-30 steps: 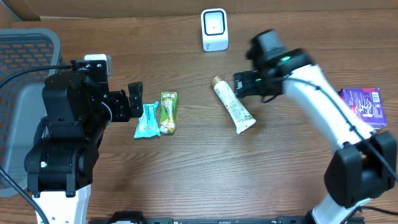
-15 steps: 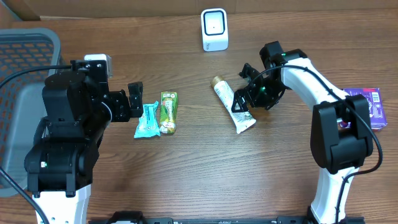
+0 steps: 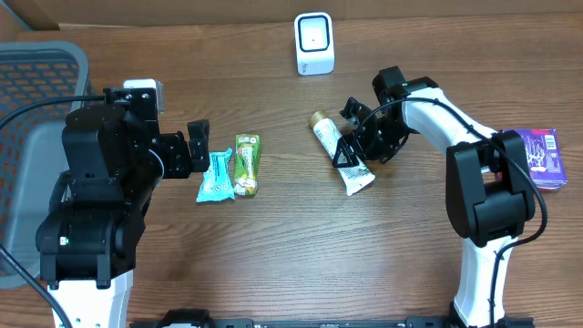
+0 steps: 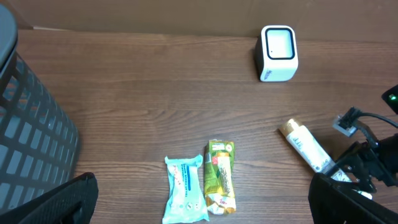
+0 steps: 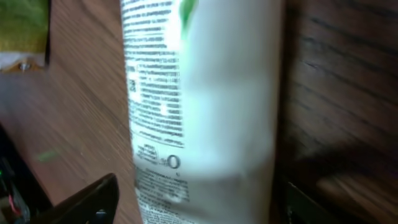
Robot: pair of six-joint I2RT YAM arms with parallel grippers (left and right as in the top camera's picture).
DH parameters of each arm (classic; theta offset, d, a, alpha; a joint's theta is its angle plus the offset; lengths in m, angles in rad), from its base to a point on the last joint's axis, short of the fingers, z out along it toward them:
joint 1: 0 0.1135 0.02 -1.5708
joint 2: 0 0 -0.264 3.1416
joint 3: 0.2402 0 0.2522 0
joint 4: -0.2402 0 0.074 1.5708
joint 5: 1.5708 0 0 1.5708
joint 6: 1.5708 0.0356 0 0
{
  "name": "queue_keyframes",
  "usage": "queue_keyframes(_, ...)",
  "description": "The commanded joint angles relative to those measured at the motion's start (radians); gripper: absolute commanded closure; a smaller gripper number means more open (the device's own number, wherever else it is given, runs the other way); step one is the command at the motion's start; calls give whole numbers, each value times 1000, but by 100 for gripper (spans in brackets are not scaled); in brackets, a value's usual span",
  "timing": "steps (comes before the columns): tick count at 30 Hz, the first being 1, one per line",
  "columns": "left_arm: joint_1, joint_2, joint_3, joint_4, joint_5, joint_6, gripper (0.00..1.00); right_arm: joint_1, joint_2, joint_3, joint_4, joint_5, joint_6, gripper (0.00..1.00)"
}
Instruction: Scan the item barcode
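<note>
Grab step: right gripper (image 3: 351, 153) straddles the tube (image 3: 328, 138), jaws open, gripping nothing yet. Next it needs to squeeze shut and lift toward the scanner (image 3: 314, 43) by the table's far edge.

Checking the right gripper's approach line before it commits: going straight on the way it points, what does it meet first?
The white tube, most likely: the right gripper points down at it, a finger either side. Beneath is the table. How much gap remains is unclear.
</note>
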Motion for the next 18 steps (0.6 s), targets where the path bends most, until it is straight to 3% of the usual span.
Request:
queue_keyframes(1,0,-5,15,1,-3,8,0,5,65,-1,4,6,12,32)
queue_keyframes(8,0,-5,15,1,-3,8,0,4,66,-1,14,6,79,73)
queue_keyframes(10,0,-5,15,1,-3,8,0,3,66,0,19,6,136,89)
queue_keyframes(12,0,-5,15,1,-3,8,0,4,63,9,24,5,218,96)
queue_keyframes(15,0,-5,15,1,-3,8,0,4,46,27,16,-18,235,96)
queue_keyframes(18,0,-5,15,1,-3,8,0,4,37,27,16,-12,233,72)
